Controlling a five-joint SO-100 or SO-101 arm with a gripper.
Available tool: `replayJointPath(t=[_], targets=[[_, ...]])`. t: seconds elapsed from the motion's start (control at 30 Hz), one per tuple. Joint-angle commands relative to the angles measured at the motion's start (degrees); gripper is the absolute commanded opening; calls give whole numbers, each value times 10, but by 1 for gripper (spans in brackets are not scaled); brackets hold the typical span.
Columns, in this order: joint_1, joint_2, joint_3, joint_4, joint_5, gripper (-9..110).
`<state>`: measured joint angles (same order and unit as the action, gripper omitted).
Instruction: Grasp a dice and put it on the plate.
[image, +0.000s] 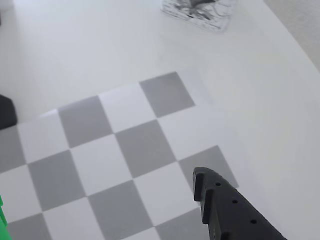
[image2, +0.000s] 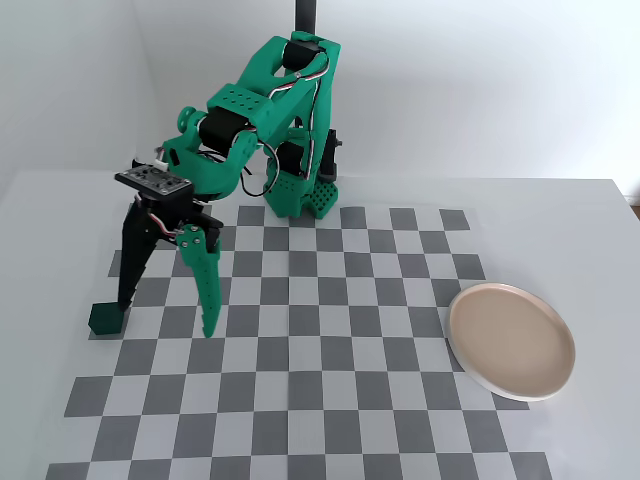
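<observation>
In the fixed view the dark green dice (image2: 104, 319) sits at the left edge of the checkered mat (image2: 330, 400). My gripper (image2: 166, 320) is open wide well above the mat. Its black finger (image2: 130, 270) appears at the dice's right side, so the dice lies outside the jaws. I cannot tell whether they touch. Its green finger (image2: 205, 290) stands about two squares to the right. The pale pinkish plate (image2: 512, 341) lies empty at the mat's right edge. In the wrist view the gripper (image: 100, 197) holds nothing between its fingers. Dice and plate are out of that view.
The green arm's base (image2: 300, 190) stands at the back of the mat. In the wrist view a wire-mesh object (image: 200, 11) lies on the white table beyond the mat's corner. A dark shape (image: 6, 111) shows at the left edge.
</observation>
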<state>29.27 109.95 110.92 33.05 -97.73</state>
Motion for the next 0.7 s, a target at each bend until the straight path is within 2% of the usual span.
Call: replayJointPath(t=[0.0, 0.33, 0.67], targets=[[47, -29, -96, 7, -4, 37], [133, -109, -149, 15, 12, 36], [170, -140, -149, 41, 8, 36]])
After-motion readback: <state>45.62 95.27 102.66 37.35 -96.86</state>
